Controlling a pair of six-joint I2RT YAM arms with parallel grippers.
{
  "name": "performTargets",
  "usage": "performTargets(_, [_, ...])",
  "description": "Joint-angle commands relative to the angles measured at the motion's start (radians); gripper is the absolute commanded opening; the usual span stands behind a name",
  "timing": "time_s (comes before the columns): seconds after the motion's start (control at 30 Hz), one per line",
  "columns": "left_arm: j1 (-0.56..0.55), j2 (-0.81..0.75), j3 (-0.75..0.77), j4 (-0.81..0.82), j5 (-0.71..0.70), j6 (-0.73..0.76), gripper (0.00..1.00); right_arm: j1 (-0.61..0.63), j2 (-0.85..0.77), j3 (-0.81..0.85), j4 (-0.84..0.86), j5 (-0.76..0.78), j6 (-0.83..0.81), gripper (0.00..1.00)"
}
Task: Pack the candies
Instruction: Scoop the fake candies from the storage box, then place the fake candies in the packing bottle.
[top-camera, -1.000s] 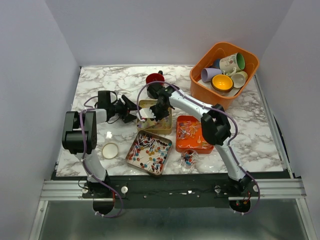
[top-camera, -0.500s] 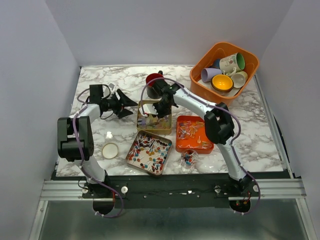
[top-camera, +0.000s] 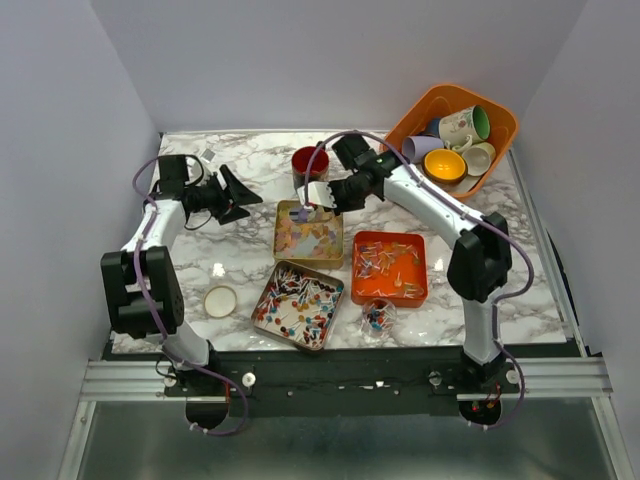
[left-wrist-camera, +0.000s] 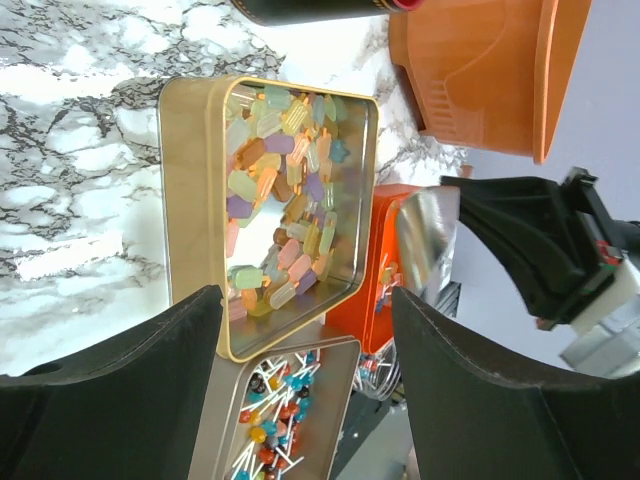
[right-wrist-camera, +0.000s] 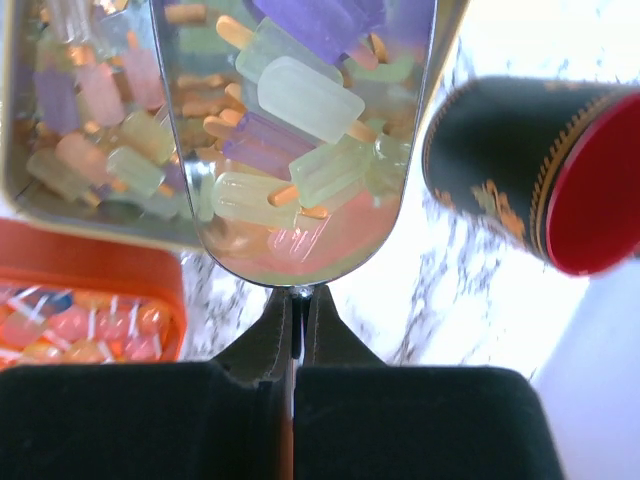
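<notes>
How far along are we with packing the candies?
Done: one small filled bag lies at the near edge. In hand: the right gripper is shut on a scoop of candies at the far edge of the gold tin; the left gripper is open, empty. Left: gold tin, silver tin and orange tray all hold loose candies.

Far right, I see an orange basket (top-camera: 503, 140) holding a heap of mugs (top-camera: 462, 126). A dark cup (top-camera: 309, 160), red inside, sits far middle on my marble surface (top-camera: 520, 262). A round white lid (top-camera: 220, 300) lies near left.
</notes>
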Motion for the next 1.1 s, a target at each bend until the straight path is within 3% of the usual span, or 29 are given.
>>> performTargets(0.0, [0.004,-0.081,-0.011,-0.041,-0.022,0.057,0.77,-0.004,-0.161,-0.130,0.018,0.033,0.045,0.01])
performTargets(0.3, [0.004,-0.190,-0.086,-0.015,-0.040,0.064,0.77,-0.007,-0.529,-0.426,-0.077,0.183,0.028,0.01])
performTargets(0.67, [0.004,-0.417,-0.227,0.034,-0.131,0.012,0.79,0.070,-0.833,-0.715,-0.295,0.447,-0.009,0.01])
performTargets(0.93, [0.010,-0.511,-0.267,0.047,-0.185,0.029,0.80,0.222,-0.932,-0.897,-0.374,0.591,0.057,0.01])
performTargets(1.07, [0.024,-0.535,-0.278,0.047,-0.194,0.034,0.80,0.234,-0.899,-0.891,-0.403,0.650,0.092,0.01])
